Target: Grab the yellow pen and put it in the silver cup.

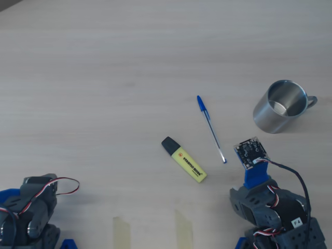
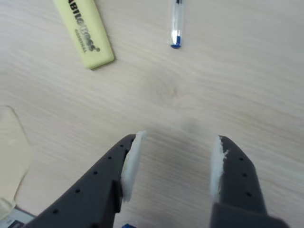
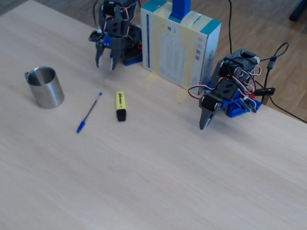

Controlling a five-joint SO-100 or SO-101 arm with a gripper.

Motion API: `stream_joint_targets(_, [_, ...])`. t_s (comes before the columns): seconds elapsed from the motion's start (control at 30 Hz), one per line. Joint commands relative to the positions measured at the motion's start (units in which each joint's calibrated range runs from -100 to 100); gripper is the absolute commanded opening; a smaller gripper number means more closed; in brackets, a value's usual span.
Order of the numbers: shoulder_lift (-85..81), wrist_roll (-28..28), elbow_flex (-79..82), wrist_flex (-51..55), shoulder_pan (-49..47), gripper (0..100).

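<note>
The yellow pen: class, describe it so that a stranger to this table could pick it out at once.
In the overhead view, start at the silver cup on the right and move left past the thin blue ballpoint pen. The yellow pen lies flat just beyond, apart from it. It is short, chunky, pale yellow, black-capped, with dark lettering.

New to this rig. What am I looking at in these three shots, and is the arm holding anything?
It is a small hobby robot arm with a two-finger claw. One camera looks straight down at the table, one rides on the wrist looking past the claw, and one stands off to the side. A second arm sits parked nearby. On the table lie a yellow highlighter with a black cap, a thin blue pen and a steel mug, all apart from one another. The claw is open and empty, hovering short of the highlighter.
</note>
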Motion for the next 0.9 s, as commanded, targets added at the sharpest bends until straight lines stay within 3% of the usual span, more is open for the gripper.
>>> stream_joint_targets(0.0, [8.47, 0.27, -9.22, 0.0, -2.9, 28])
stream_joint_targets(0.37, [26.92, 0.22, -23.82, -4.21, -10.58, 28])
stream_joint_targets(0.87, [43.63, 0.17, -29.44, -24.63, -15.9, 28])
